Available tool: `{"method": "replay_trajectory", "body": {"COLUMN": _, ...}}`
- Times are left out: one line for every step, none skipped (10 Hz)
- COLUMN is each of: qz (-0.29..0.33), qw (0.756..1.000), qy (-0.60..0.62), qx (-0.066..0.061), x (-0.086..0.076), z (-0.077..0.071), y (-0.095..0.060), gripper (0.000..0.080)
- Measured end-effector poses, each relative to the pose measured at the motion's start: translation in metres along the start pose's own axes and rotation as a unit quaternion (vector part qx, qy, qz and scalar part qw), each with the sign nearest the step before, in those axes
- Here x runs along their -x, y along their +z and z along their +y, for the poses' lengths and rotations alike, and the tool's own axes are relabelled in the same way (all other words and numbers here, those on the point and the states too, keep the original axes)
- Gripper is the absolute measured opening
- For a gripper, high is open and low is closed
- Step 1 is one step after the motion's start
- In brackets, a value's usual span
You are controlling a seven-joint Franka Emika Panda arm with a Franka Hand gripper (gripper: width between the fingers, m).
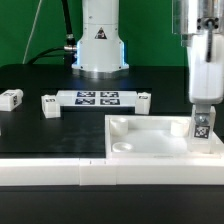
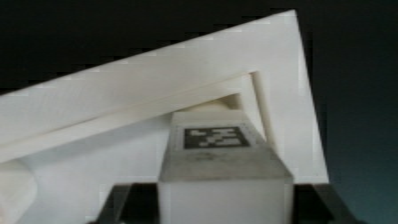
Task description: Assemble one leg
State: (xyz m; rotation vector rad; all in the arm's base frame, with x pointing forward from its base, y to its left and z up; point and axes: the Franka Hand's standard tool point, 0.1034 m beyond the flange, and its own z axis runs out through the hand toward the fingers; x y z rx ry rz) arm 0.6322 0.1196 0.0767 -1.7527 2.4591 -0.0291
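My gripper [image 1: 203, 106] hangs at the exterior view's right, shut on a leg [image 1: 203, 127], a small white block with a black-and-white tag. I hold the leg upright at the right corner of the large white square panel [image 1: 150, 140]; whether it touches the corner socket I cannot tell. In the wrist view the leg [image 2: 222, 150] fills the space between my dark fingers [image 2: 317, 205], with the panel's corner [image 2: 169, 90] behind it. Two more legs [image 1: 12, 98] [image 1: 49, 105] lie on the table at the exterior view's left.
The marker board [image 1: 98, 98] lies behind the panel, with a small white part [image 1: 144, 99] at its right end. The robot base [image 1: 100, 45] stands at the back. A white rail on the table runs along the front.
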Motion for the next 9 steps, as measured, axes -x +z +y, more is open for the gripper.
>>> {"method": "replay_trajectory", "body": {"qz": -0.003, "qw": 1.0, "qy": 0.009, "qx": 0.001, "x": -0.0021, "z": -0.0011, "y": 0.0002, "gripper": 0.0291}}
{"method": "replay_trajectory", "body": {"qz": -0.003, "qw": 1.0, "qy": 0.015, "qx": 0.002, "x": -0.0034, "z": -0.0014, "y": 0.0003, "gripper": 0.0291}}
{"method": "replay_trajectory", "body": {"qz": -0.003, "qw": 1.0, "qy": 0.004, "qx": 0.001, "x": -0.0036, "z": -0.0015, "y": 0.0003, "gripper": 0.0292}}
{"method": "replay_trajectory", "body": {"qz": -0.004, "qw": 1.0, "qy": 0.001, "qx": 0.002, "x": -0.0029, "z": -0.0011, "y": 0.0003, "gripper": 0.0292}}
{"method": "replay_trajectory", "body": {"qz": -0.004, "qw": 1.0, "qy": 0.002, "qx": 0.002, "x": -0.0026, "z": -0.001, "y": 0.0004, "gripper": 0.05}}
{"method": "replay_trajectory", "body": {"qz": -0.004, "qw": 1.0, "qy": 0.001, "qx": 0.002, "x": -0.0025, "z": -0.0009, "y": 0.0004, "gripper": 0.05}}
{"method": "replay_trajectory", "body": {"qz": -0.005, "qw": 1.0, "qy": 0.001, "qx": 0.002, "x": -0.0023, "z": -0.0008, "y": 0.0004, "gripper": 0.0619}}
{"method": "replay_trajectory", "body": {"qz": -0.005, "qw": 1.0, "qy": 0.0, "qx": 0.002, "x": -0.0022, "z": -0.0008, "y": 0.0004, "gripper": 0.064}}
{"method": "replay_trajectory", "body": {"qz": -0.005, "qw": 1.0, "qy": 0.0, "qx": 0.002, "x": -0.0021, "z": -0.0007, "y": 0.0004, "gripper": 0.064}}
